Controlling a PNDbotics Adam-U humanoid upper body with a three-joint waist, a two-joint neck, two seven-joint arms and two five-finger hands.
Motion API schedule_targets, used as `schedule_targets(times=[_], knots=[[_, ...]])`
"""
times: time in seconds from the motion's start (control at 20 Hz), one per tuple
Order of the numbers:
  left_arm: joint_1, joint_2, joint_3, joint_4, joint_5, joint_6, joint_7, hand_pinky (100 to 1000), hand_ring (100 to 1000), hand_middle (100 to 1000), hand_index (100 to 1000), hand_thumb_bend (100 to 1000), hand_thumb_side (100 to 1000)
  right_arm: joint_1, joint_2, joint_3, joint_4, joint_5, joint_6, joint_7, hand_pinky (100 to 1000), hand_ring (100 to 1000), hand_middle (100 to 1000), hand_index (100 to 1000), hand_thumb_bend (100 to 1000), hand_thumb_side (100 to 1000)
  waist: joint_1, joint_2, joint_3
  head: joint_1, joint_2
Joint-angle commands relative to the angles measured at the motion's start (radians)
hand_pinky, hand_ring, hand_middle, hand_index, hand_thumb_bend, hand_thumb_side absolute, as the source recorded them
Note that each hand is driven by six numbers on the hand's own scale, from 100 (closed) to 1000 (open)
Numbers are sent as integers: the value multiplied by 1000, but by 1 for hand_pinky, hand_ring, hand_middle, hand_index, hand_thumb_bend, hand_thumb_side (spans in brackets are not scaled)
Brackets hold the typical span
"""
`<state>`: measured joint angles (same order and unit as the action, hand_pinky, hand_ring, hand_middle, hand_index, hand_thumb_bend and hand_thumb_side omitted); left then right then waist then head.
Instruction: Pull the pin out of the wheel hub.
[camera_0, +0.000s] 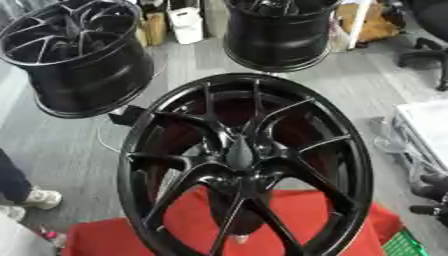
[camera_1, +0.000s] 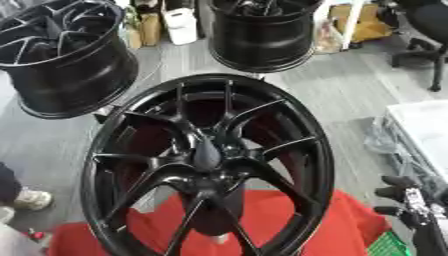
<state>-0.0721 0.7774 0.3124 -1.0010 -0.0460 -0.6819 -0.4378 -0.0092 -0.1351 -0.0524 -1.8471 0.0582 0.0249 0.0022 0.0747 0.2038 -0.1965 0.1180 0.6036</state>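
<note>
Left eye view: large black wheel hub (camera_0: 245, 165) lying face up over a red cloth (camera_0: 192, 225), filling the middle; dark cone-shaped pin (camera_0: 238, 152) seated at the hub's centre where the spokes meet. Two more black rims (camera_0: 79, 55) behind on the grey floor (camera_0: 184, 65). Only dark fingertips of the right hand (camera_0: 433, 192) at the right edge.

Right eye view: right hand (camera_1: 411, 202) low at the right edge, well apart from the hub, fingers partly bent, nothing between them. No left hand visible.
</note>
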Motion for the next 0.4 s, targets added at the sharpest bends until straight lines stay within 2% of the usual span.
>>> schedule_targets(times=[0.05,0.25,0.4], knots=[[18,3,32,-13,40,-119,-80,714,717,847,909,352,867,-8,-1,-4,-19,2,0,-2,615,765,565,746,100,914,-5,-6,11,5,-2],[65,-93,88,-102,101,-75,-16,697,689,809,887,317,874,-9,11,-6,-16,1,1,-7,616,765,566,746,100,926,-18,0,26,10,-7],[63,-171,111,-178,149,-30,31,687,659,776,863,300,859,-12,19,-6,-17,-2,0,-8,616,765,565,746,100,922,-31,7,35,12,-10]])
